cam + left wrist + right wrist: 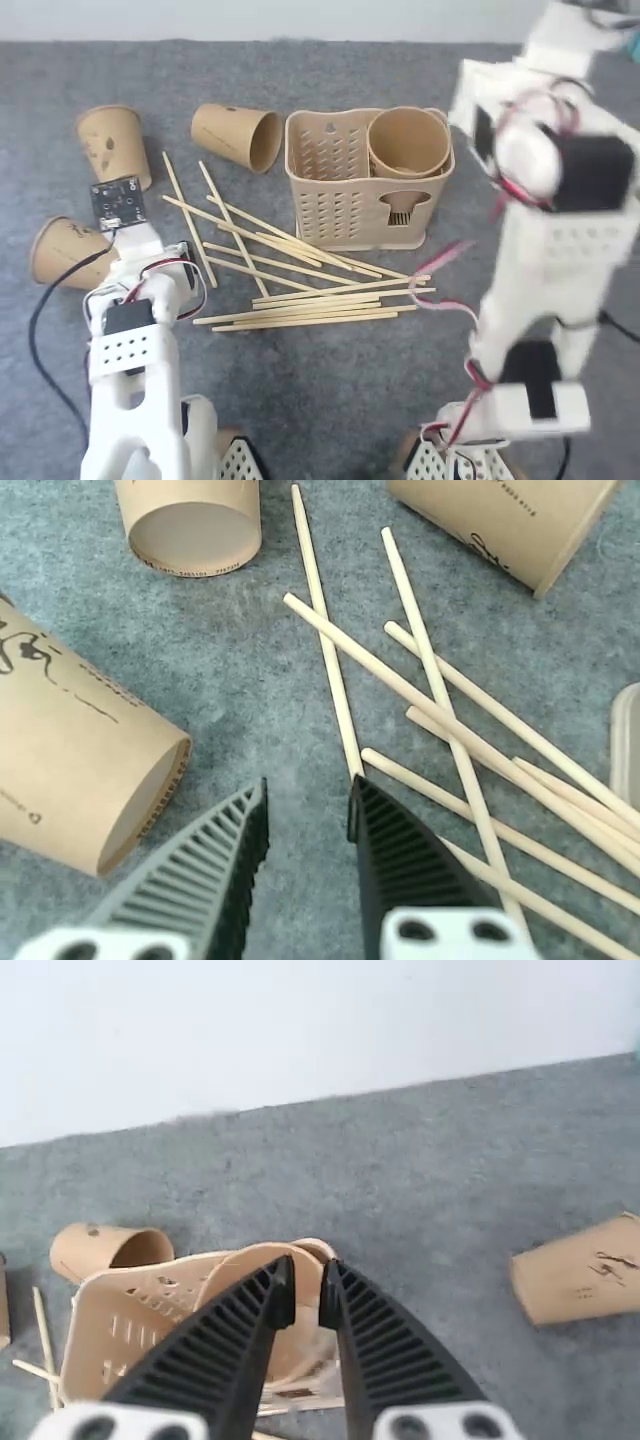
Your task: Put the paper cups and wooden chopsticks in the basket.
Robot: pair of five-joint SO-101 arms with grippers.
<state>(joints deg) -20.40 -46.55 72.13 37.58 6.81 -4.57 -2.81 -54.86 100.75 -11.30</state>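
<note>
Most cups and chopsticks lie loose on the grey desk; one cup is in the basket.

The basket [350, 215] stands mid-desk toward the far edge, with an upright paper cup [408, 140] in its right half; a second cup [237, 137] lies on its side just beside the basket's left wall; a third cup [112, 145] and a fourth cup [65, 250] lie near the left edge; the wooden chopsticks [300, 310] sprawl in a loose heap in front of the basket; the left claw [308, 790] sits low between the left-edge cups and the heap, fingers apart and gripping nothing, one chopstick [330, 650] ending just at its black finger; the right claw [305, 1285] hangs high above the basket, fingers a narrow slit apart and empty; a fifth cup [580, 1280] lies on its side well apart from the basket, on the side away from the second cup.
</note>
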